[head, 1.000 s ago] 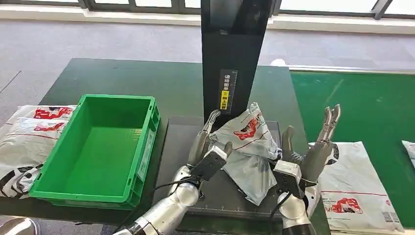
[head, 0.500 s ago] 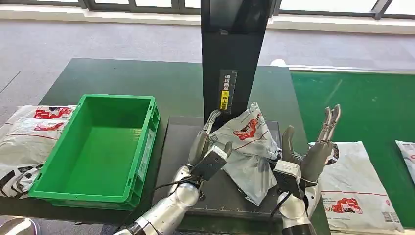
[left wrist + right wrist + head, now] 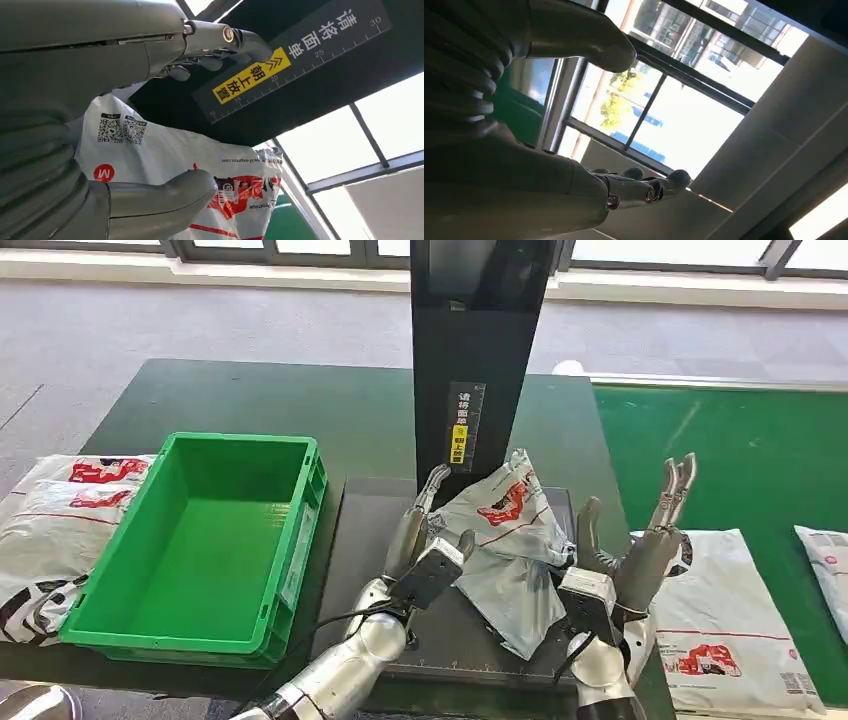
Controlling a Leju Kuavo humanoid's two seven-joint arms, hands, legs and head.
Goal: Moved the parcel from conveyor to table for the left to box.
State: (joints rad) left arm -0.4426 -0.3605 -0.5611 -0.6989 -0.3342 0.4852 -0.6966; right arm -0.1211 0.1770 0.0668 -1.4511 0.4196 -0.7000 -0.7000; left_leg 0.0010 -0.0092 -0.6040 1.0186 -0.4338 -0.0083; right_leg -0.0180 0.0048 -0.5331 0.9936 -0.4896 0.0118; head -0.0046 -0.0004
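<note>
Your parcel (image 3: 508, 540) sits crumpled at centre frame on the dark platform (image 3: 365, 530), its top leaning against the black post (image 3: 478, 350). Your left hand (image 3: 415, 530) is on the parcel's left edge, fingers up along the bag and thumb pressed into it; the left wrist view shows the thumb (image 3: 165, 192) against the printed plastic, but the hand is open, not gripping. Your right hand (image 3: 640, 540) stands just right of the parcel, fingers spread upward, holding nothing. The green box (image 3: 205, 540) is left of the platform, its near rim at the surface (image 3: 250, 400) edge. Another bag (image 3: 730, 625) lies on the conveyor (image 3: 760, 460), lower right.
</note>
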